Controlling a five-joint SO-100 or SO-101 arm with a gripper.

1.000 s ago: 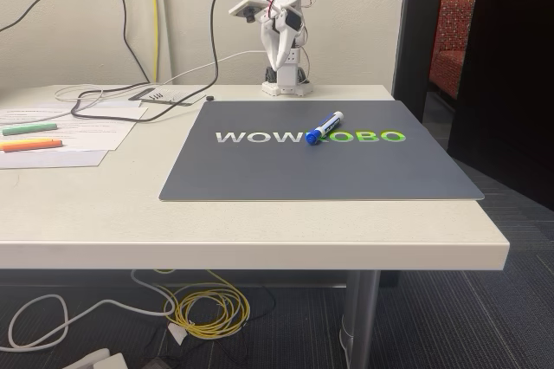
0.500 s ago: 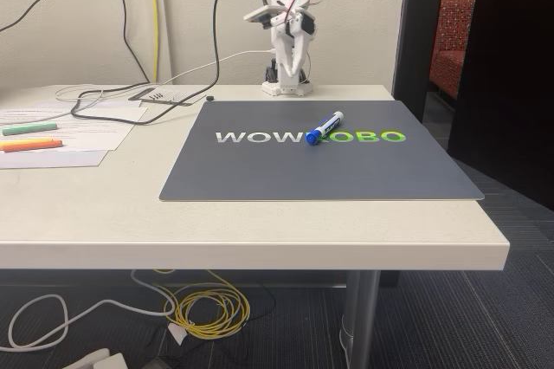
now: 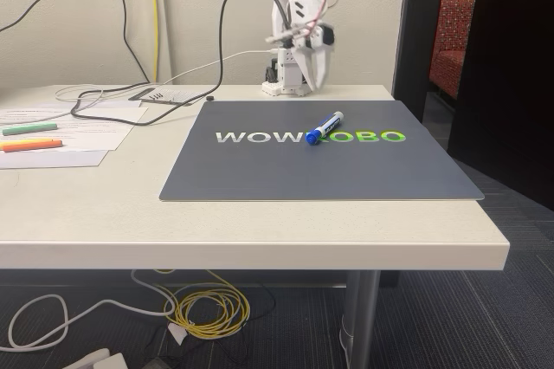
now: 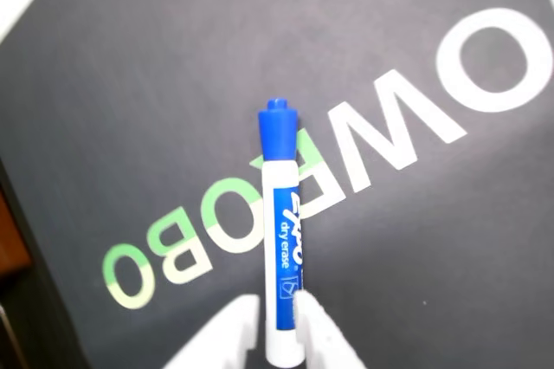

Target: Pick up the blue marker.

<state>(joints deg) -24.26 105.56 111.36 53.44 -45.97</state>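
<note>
The blue marker (image 3: 324,127) lies on the dark grey mat (image 3: 260,170), over the printed lettering, with its blue cap toward the front left in the fixed view. My white gripper (image 3: 313,83) hangs point-down at the back of the table, above the mat's far edge and well behind the marker. In the wrist view the blue marker (image 4: 282,248) lies flat below, cap pointing up the picture. The two white fingertips (image 4: 245,321) of my gripper (image 4: 278,300) stand apart at the bottom edge, with the marker's rear end showing in the gap. Nothing is held.
A green highlighter (image 3: 28,128) and an orange highlighter (image 3: 30,145) rest on papers (image 3: 86,131) at the table's left. Black cables (image 3: 112,100) trail across the back left. The table's front edge (image 3: 260,252) and right edge lie close to the mat.
The arm has turned to the right in the fixed view, bringing the gripper forward and down toward the mat's far edge. The marker has not moved.
</note>
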